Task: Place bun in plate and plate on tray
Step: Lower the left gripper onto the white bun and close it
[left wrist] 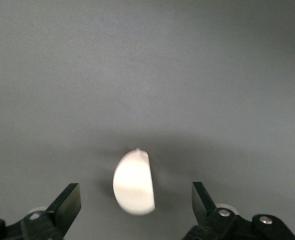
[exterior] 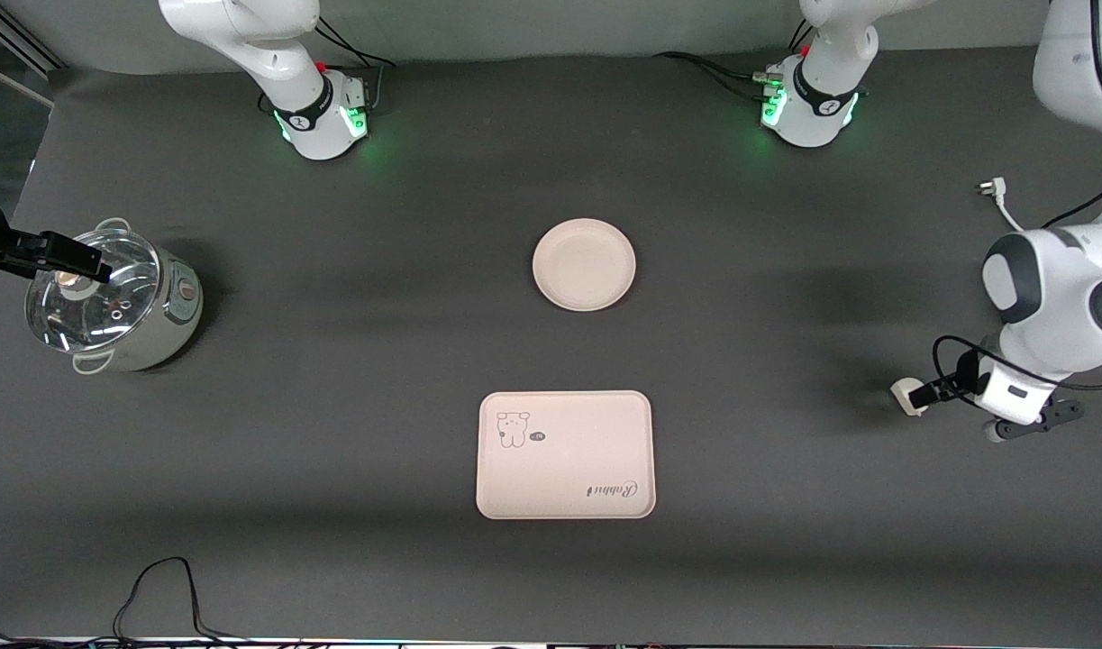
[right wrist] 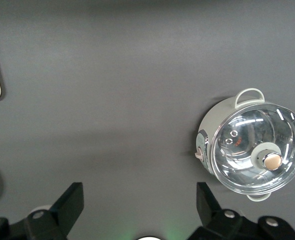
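The bun [left wrist: 133, 182], a small white half-moon lump, lies on the dark table at the left arm's end [exterior: 903, 394]. My left gripper [left wrist: 135, 194] hangs open above it, one finger on each side, touching nothing. The round cream plate [exterior: 584, 264] sits in the middle of the table. The rectangular tray [exterior: 565, 455] with the rabbit drawing lies nearer to the front camera than the plate. My right gripper [right wrist: 137, 197] is open and holds nothing, high above the right arm's end of the table beside the pot.
A small pot with a glass lid [exterior: 109, 302] stands at the right arm's end [right wrist: 255, 152]. A white plug with its cord [exterior: 990, 189] lies near the left arm. Cables run along the table's front edge [exterior: 154, 595].
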You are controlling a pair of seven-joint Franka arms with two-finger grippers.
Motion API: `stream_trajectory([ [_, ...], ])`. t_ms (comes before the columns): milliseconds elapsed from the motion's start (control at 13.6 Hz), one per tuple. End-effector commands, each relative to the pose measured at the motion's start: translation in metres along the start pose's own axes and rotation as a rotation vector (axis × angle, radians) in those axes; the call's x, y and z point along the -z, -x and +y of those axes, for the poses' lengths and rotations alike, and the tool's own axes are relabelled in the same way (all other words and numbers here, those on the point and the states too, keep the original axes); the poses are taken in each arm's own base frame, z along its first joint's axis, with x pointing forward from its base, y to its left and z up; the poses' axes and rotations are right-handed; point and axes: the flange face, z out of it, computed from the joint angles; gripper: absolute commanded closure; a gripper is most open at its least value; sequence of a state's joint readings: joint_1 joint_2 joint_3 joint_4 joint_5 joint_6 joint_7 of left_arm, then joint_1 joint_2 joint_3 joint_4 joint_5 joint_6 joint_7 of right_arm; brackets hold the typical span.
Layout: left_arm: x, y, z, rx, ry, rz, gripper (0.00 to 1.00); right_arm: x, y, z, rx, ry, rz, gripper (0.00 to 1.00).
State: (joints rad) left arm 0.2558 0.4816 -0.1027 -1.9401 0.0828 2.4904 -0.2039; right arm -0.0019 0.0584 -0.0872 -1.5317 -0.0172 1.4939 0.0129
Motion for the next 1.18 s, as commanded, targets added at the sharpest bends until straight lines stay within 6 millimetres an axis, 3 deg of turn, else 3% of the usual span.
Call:
stream_trajectory([
  [0, -0.034, -0.001, -0.006, 0.014, -0.013, 0.010, 0.01, 0.003, 0.007, 0.000, 0.018, -0.013, 0.006, 0.00],
  [295, -0.059, 0.005, -0.006, 0.062, -0.002, -0.023, 0.07, 0.003, 0.007, 0.000, 0.018, -0.013, 0.006, 0.00],
  [369, -0.060, 0.005, -0.005, 0.062, -0.003, -0.025, 0.22, 0.002, 0.006, 0.000, 0.018, -0.012, 0.004, 0.00],
  [590, -0.057, 0.005, -0.002, 0.027, -0.011, -0.036, 1.00, 0.000, 0.006, 0.000, 0.018, -0.013, 0.001, 0.00],
  [885, -0.034, 0.008, 0.006, 0.003, -0.025, -0.084, 1.00, 0.000, 0.006, 0.000, 0.018, -0.013, 0.001, 0.00],
  [1106, 0.031, 0.007, 0.020, -0.163, -0.030, -0.104, 1.00, 0.000, 0.006, 0.000, 0.018, -0.013, 0.001, 0.00],
])
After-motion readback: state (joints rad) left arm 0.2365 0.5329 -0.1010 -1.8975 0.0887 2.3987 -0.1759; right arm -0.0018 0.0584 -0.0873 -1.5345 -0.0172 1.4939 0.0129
